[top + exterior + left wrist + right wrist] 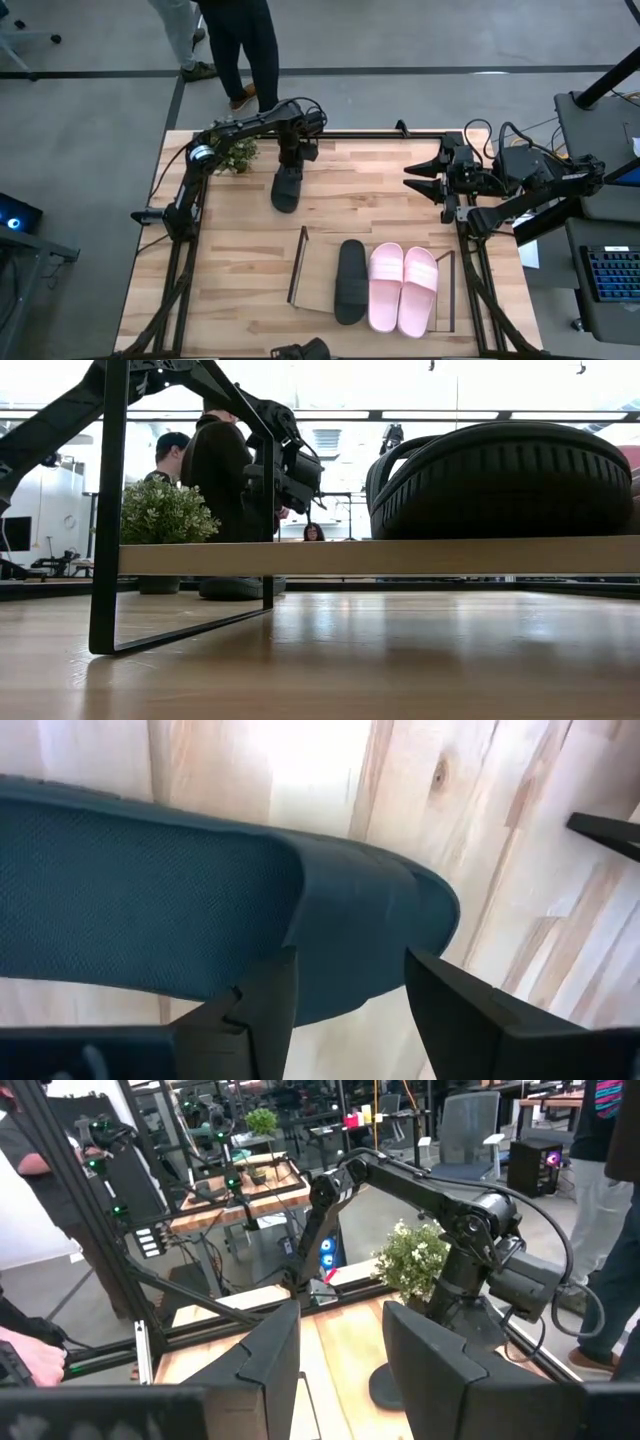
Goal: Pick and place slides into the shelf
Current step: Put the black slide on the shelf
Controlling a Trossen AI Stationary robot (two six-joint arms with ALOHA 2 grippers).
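A pale wood table (240,260) is filling a busy workshop; beside a potted plant (238,154), the left claw (287,172) is hovering open over a black slide (286,190). Three slides (385,285) are sitting on the shelf (318,270); the right claw (425,180) is waiting half-open.

Grey floor (90,120) with a dark line surrounds the wooden table (240,260), a person (245,45) stands at its far edge by a small plant (238,155), and workbenches (240,1190), an office chair (465,1125) and bright ceiling lights (400,380) fill the room beyond.
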